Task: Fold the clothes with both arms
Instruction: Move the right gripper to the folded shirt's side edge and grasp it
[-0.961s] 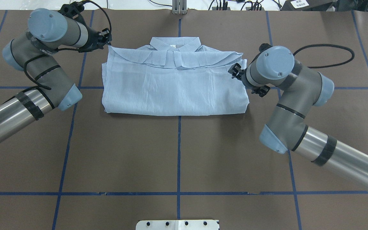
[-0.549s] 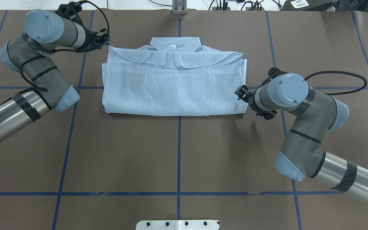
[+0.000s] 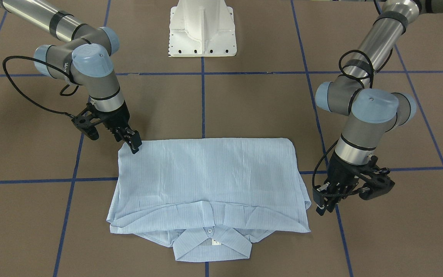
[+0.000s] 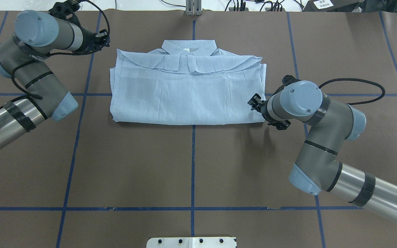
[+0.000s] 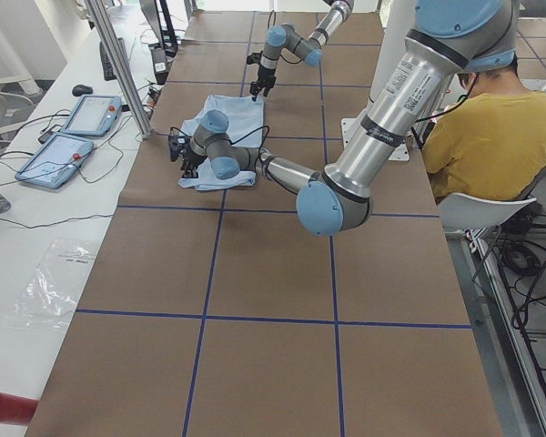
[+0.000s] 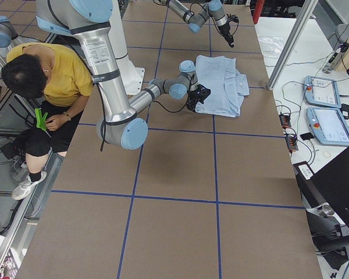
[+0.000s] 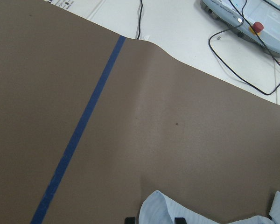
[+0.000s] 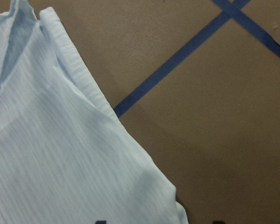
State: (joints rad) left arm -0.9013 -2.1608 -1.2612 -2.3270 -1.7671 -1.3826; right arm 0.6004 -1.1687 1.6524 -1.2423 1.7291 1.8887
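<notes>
Shirt (image 4: 188, 93) lies part-folded mid-tabletop (image 4: 191, 165), collar away from the robot | right arm (image 4: 317, 144) at its near corner, jaws apart | left arm (image 4: 41, 81) just beside the collar-end corner, jaws apart, empty | likely lining up grips; next both must pinch cloth edges together

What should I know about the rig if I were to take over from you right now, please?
Left gripper: jaws open, empty, just beside the shirt's far left corner.
Right gripper: jaws open, at its near right corner, not closed on it.
Shirt lies flat mid-table, folded into a rectangle, collar on the far side.
Left to do: probably another fold; neither corner is gripped yet.
</notes>
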